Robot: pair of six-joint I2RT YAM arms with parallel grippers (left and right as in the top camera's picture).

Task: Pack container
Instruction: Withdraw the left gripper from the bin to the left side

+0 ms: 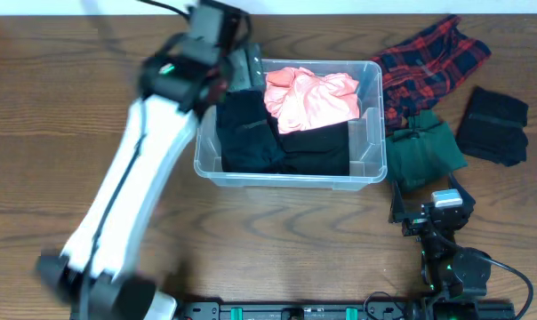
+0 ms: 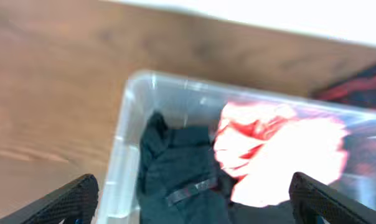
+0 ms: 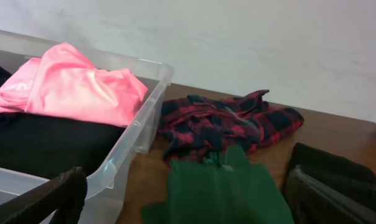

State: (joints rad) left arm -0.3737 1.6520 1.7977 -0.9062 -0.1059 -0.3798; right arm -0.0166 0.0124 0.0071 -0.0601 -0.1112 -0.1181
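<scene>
Left arm (image 1: 135,169) stretched diagonally from the near edge, blurred, its head over the far-left corner of the container (image 1: 286,180); jaws wide, nothing between. Right arm (image 1: 437,222) folded low at near right, jaws wide, empty. Container sits mid-desk (image 1: 55,89), brown wood, holding a pink garment (image 1: 308,96) and black clothes (image 1: 251,133). Plaid shirt (image 1: 428,58) and green garment (image 1: 424,151) lie just right of it. White wall (image 3: 238,43) behind

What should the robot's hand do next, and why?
Probably the right hand should reach forward to the green cloth and close on it. That hand is open and empty. The green cloth lies just ahead of it on the table, outside the container, and looks like the nearest thing left to pack.
</scene>
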